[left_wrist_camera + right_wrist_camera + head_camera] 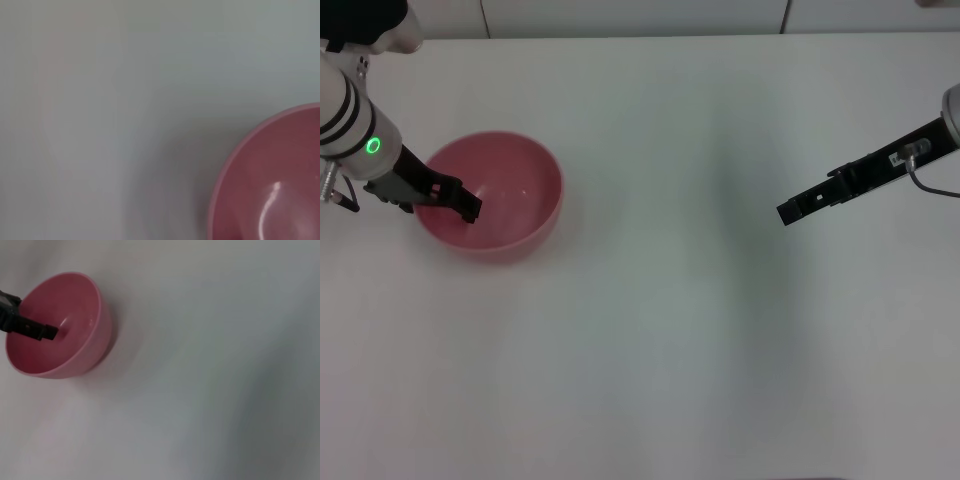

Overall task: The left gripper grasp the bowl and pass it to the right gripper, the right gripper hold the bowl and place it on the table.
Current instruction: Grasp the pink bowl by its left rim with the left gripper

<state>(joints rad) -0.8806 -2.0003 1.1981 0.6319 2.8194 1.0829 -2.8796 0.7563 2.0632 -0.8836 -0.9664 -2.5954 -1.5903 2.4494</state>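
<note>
Left gripper (468, 207) first: we have its black tip reaching over the near rim into the pink bowl (515, 205), with the jaws wide open, not closed on the wall. Under it the bowl rests on the white table (650, 350). Well off to its right, our right gripper (790, 211) hangs above the table, its state unclear. We judge a shallow bite on that glossy rim could slip, tipping the bowl during the lift.

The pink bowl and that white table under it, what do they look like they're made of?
The bowl looks like glossy plastic or glazed ceramic: smooth, evenly pink, with small bright highlights on its inside. The pictures can't settle which. The table looks like a matte white laminate or painted board: plain, flat, with no shine or grain showing.
</note>
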